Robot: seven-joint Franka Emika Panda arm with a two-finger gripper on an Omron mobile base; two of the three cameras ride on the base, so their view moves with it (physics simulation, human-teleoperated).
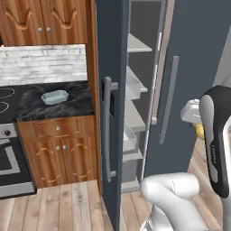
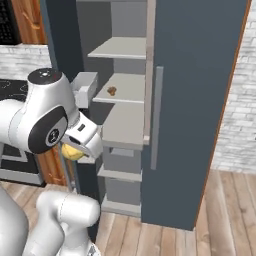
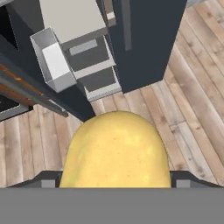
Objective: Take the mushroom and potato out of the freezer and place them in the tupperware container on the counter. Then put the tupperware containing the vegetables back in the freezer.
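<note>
Potato (image 3: 114, 151): smooth yellow oval, gripped between the two fingertips of the gripper (image 2: 75, 150), whose jaws stand wide around it; seen close from the hand camera, with wooden plank floor (image 3: 192, 100) beneath. From the right base camera it is a yellow lump under the white hand, just outside the freezer (image 2: 200, 100), level with a lower shelf.

Mushroom (image 2: 112, 91): small brown lump on a pale grey middle shelf, well inside the open compartment, apart from the hand.

Freezer: tall slate-grey body, one door swung wide, grey bar handle (image 1: 107, 131), white door bins (image 1: 133, 85). The open door stands between the arm and the counter (image 1: 54, 106).

Tupperware container (image 1: 55, 96): pale blue-grey tray resting on the black veined counter, above wooden cabinets (image 1: 58, 149).

Surroundings: stovetop (image 1: 6, 101) at far left, white brick backsplash (image 1: 43, 63), upper wooden cabinets.

View differences: the left base camera shows container and counter; the right shows the mushroom's shelf.
</note>
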